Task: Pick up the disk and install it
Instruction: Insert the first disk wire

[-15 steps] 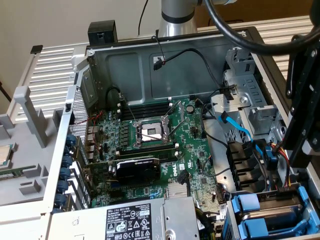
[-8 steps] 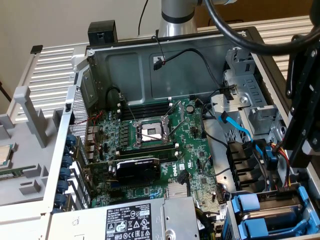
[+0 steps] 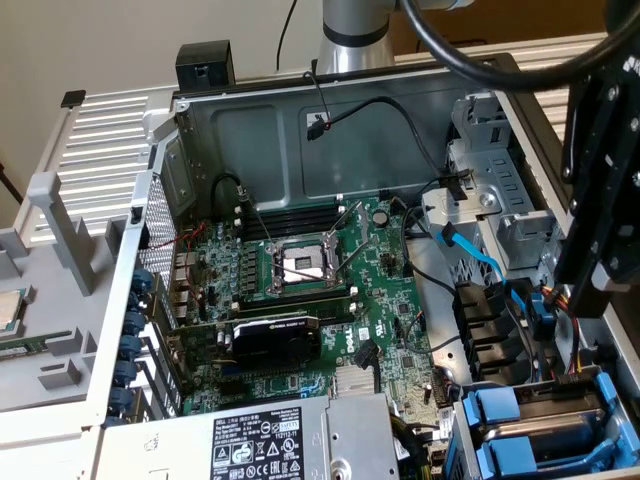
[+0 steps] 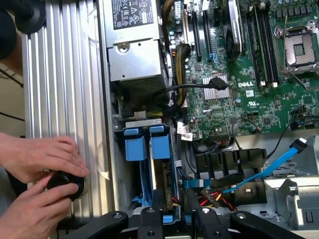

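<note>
Black gripper hangs over the drive bay of the open grey computer case; can't tell if its jaws are open. Silver disk with blue plastic rails sits in the bay. Green "DELL" motherboard. Two hands hold one black knob.

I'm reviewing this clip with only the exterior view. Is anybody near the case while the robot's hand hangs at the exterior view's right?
Observer: Yes. In the wrist view a person's two hands hold a black knob on the ribbed metal panel beside the case.
Operator: And what is the robot's hand nearest to?
Observer: From the wrist, the robot's hand sits right by the blue drive carriers, next to the power supply.
</note>
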`<act>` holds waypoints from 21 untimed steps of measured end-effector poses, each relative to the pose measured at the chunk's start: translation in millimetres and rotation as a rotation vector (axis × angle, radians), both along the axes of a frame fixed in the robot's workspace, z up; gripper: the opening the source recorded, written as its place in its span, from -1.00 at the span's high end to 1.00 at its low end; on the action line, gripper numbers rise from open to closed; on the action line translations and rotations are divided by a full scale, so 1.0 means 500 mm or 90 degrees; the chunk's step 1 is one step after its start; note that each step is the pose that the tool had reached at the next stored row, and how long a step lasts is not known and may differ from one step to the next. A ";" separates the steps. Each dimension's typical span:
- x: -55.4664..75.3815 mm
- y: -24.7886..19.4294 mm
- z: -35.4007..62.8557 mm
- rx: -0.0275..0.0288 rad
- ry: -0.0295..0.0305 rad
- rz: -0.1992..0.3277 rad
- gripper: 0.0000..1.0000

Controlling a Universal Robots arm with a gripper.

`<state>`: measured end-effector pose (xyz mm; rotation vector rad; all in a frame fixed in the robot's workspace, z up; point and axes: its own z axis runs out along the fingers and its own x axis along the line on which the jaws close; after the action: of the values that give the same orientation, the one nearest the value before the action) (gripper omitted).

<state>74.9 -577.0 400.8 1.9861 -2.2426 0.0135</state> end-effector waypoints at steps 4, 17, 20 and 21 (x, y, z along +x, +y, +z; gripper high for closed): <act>-0.002 0.0130 -0.005 -0.0001 -0.0022 0.001 0.38; -0.002 0.0215 -0.009 -0.0003 -0.0018 0.003 0.57; -0.002 0.0233 -0.013 -0.0005 -0.0018 0.003 0.57; -0.002 0.0241 -0.013 -0.0007 -0.0019 0.003 0.57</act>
<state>73.6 -565.0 394.4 1.9927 -2.2387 0.0181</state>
